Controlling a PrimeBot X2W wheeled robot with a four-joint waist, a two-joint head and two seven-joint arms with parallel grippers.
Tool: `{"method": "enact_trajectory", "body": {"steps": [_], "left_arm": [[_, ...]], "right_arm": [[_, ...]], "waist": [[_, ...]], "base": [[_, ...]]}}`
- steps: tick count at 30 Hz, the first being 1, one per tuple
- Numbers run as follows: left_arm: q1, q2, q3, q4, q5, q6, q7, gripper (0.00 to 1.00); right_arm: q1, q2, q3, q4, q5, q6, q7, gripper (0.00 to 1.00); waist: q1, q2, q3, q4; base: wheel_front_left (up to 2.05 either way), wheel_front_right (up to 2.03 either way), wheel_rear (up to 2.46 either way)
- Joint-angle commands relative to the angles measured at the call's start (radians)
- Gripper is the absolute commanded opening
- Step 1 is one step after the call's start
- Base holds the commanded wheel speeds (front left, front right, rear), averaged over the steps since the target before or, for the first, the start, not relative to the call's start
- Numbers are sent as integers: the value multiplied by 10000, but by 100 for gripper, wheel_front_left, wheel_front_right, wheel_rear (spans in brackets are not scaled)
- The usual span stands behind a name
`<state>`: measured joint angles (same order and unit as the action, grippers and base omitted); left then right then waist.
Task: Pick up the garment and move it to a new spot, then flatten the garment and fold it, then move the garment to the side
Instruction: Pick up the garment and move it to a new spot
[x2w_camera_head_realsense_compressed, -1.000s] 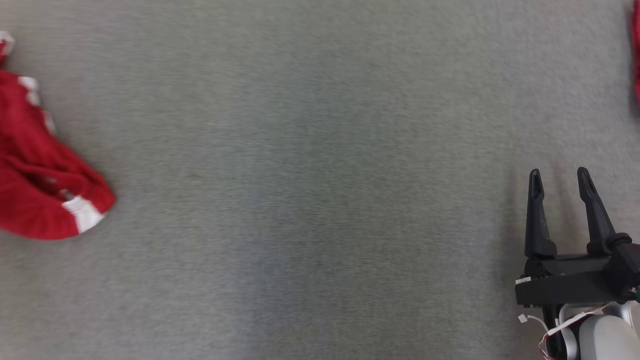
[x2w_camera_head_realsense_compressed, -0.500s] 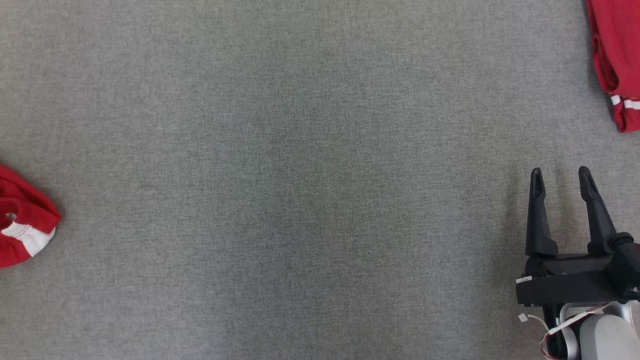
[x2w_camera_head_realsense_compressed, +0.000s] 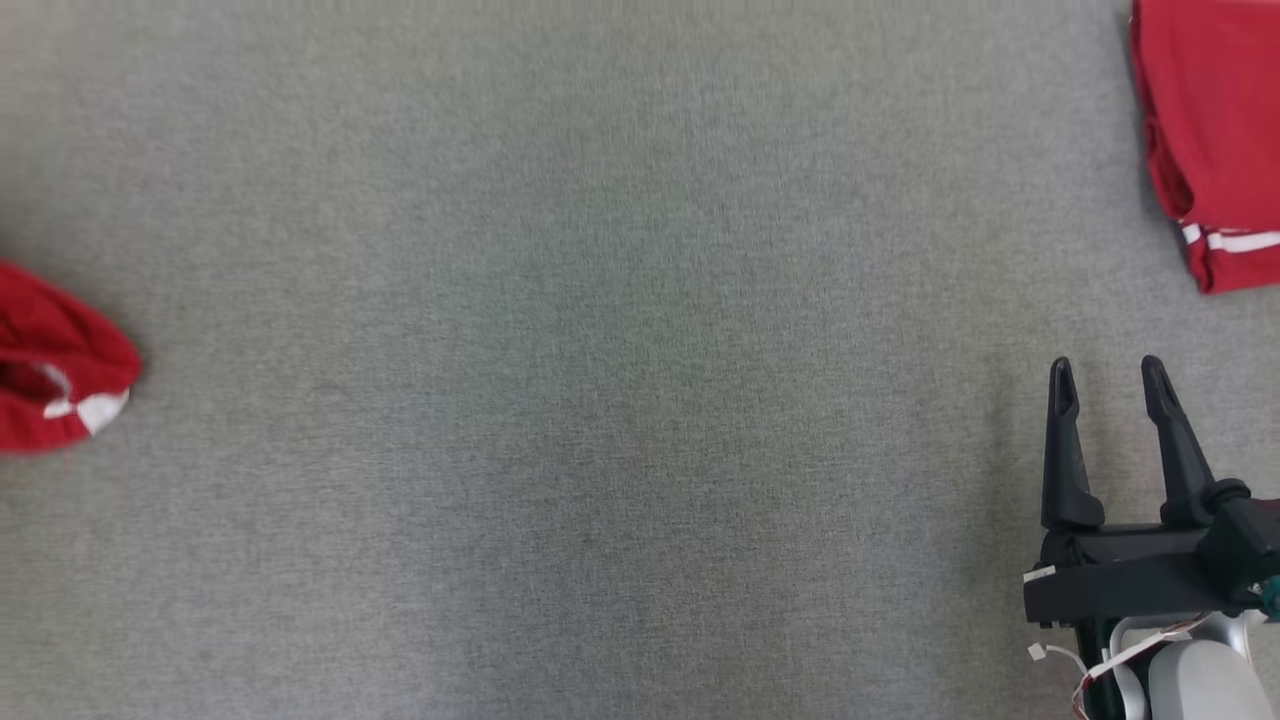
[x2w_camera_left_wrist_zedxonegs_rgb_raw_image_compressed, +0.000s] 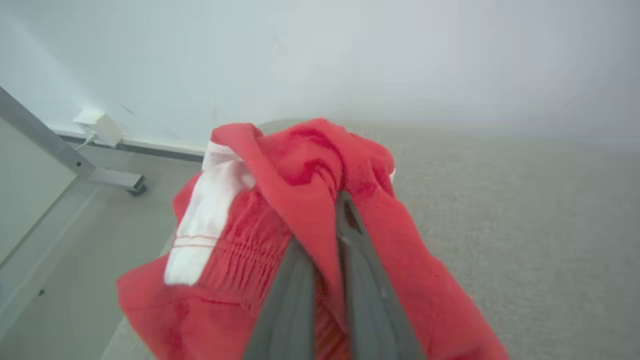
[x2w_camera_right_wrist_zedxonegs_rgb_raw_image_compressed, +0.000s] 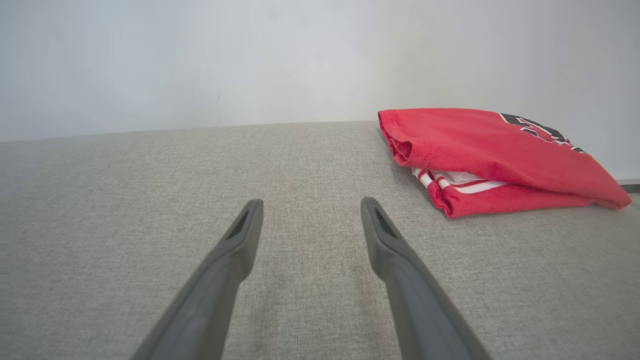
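While the head view looked down on the grey fabric surface (x2w_camera_head_realsense_compressed: 600, 400), the crumpled red garment (x2w_camera_head_realsense_compressed: 60, 365) sat at the left edge of the frame, partly cut off, with a white band showing on its lower right. A folded red garment (x2w_camera_head_realsense_compressed: 1210, 140) lay in the upper right corner, white stripes along its lower edge. The right gripper (x2w_camera_head_realsense_compressed: 1105, 375) stood at the lower right, released, its two dark fingers apart and pointing up the frame, touching nothing. It was well apart from both garments.

Left wrist view: the left gripper (x2w_camera_left_wrist_zedxonegs_rgb_raw_image_compressed: 330, 235) rose from the bottom centre, clenched on the crumpled red garment (x2w_camera_left_wrist_zedxonegs_rgb_raw_image_compressed: 280, 165). Cloth was pinched between the two fingers and draped over both sides of them, hiding the left fingertip. A white band (x2w_camera_left_wrist_zedxonegs_rgb_raw_image_compressed: 210, 210) ran down the left of the bunch. The grey surface (x2w_camera_left_wrist_zedxonegs_rgb_raw_image_compressed: 525, 225) lay to the right, a pale wall (x2w_camera_left_wrist_zedxonegs_rgb_raw_image_compressed: 350, 50) across the top, and a metal frame leg (x2w_camera_left_wrist_zedxonegs_rgb_raw_image_compressed: 50, 145) and a white plug (x2w_camera_left_wrist_zedxonegs_rgb_raw_image_compressed: 97, 125) at the left.

Right wrist view: the right gripper (x2w_camera_right_wrist_zedxonegs_rgb_raw_image_compressed: 311, 210) was spread wide above the grey surface (x2w_camera_right_wrist_zedxonegs_rgb_raw_image_compressed: 125, 200), holding nothing. The folded red garment (x2w_camera_right_wrist_zedxonegs_rgb_raw_image_compressed: 490, 150) rested on the surface at the right of the frame, beyond the right finger and clear of it, with dark print on its top layer.
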<state>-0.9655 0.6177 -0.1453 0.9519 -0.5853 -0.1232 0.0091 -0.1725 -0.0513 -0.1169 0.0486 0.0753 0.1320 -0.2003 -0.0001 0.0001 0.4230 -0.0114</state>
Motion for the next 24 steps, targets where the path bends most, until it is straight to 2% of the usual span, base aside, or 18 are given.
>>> {"method": "enact_trajectory", "body": {"steps": [1, 7, 12, 19, 24], "left_arm": [[-234, 44, -108, -243, 240, -15, -296, 0], [-812, -14, -464, -1237, 538, -46, -892, 0], [-1318, -282, -887, -2543, 799, -51, -817, 0], [-1732, -1029, -1496, -4530, 780, 23, -217, 0], [-1497, -1855, -2165, -5536, 784, 80, 83, 0]], "right_arm": [[138, 14, 10, 95, 93, -28, -65, 100], [308, 14, 101, 469, 315, -28, -217, 100], [507, 13, 202, 845, 647, -28, -391, 100], [790, 13, 296, 1281, 1012, -28, -578, 100], [913, 13, 368, 1475, 1209, -29, -638, 100]], "waist": [[1, -1, -522, 103], [1, -1, -1250, -4], [1, -1, -1827, -429], [1, -1, -2225, -1449], [1, -1, -2323, -2370]], "base": [[0, 0, 0], [0, 0, 0], [0, 0, 0], [0, 0, 0], [0, 0, 0]]}}
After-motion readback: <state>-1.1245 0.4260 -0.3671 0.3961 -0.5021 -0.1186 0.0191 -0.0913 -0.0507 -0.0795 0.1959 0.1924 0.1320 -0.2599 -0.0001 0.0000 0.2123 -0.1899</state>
